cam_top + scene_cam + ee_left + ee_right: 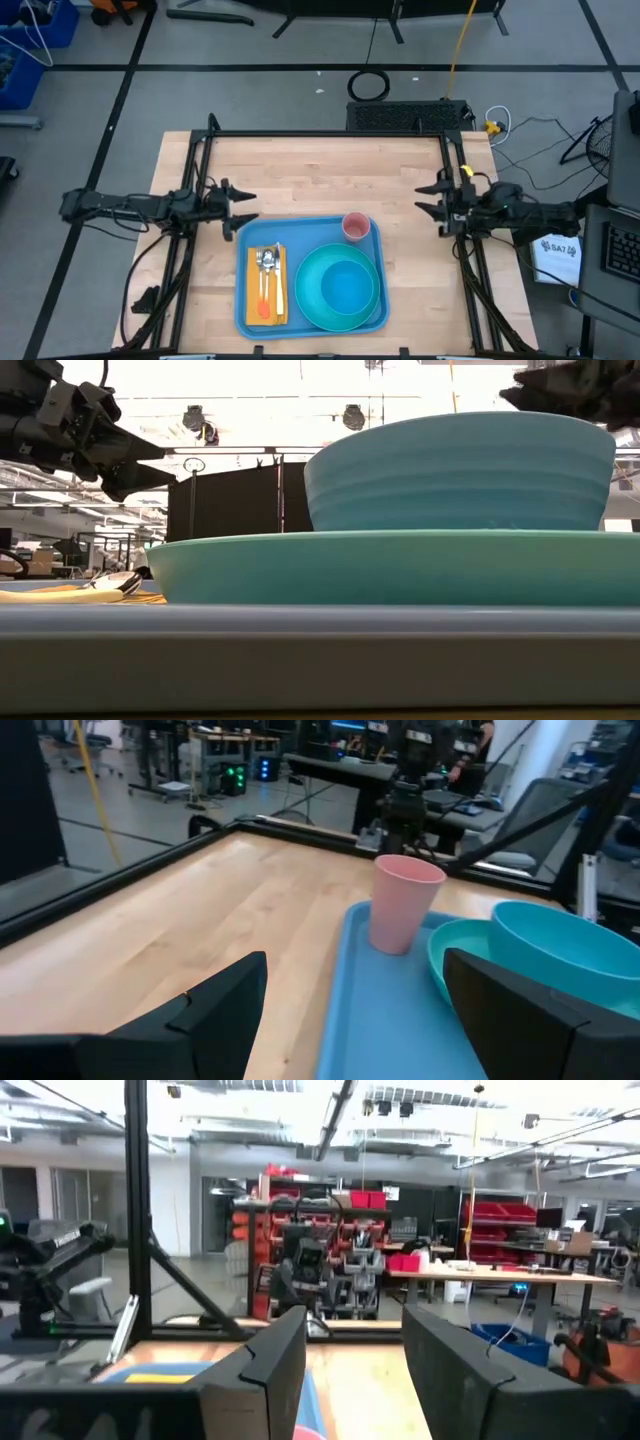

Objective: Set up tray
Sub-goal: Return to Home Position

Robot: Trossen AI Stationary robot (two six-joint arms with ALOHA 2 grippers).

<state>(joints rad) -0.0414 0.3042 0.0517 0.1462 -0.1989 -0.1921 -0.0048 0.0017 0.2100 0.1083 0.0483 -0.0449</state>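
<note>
Two arms of mine are hanging over the counter point(320, 165), one at each side, and what is worrying me is the way out. The tray point(300, 232) is lying at the counter's near edge, about midway between the sides, and my left claw point(250, 207) is hovering with its fingers spread wide just over the far left corner, grasping nothing. If I am dropping at all while pulling away, a fingertip could catch the rim and slew the whole tray round, and everything on it would go along. The teal plate point(305, 300) is filling the tray's right half with the bowl point(350, 285) sitting inside it. I am judging that a hard knock could slide the bowl off centre. The yellow napkin point(248, 290) is lying flat on the left half. The pink cup point(405, 900) is standing upright in the far right corner, tall, light and empty as far as I can tell, so it is the likeliest thing to tip. My right claw point(420, 198), likewise spread and empty, is hanging beside it but apart, off the tray's far right corner. The cutlery point(266, 275) is lying loose on the napkin, and any jolt could skew the pieces.
</note>
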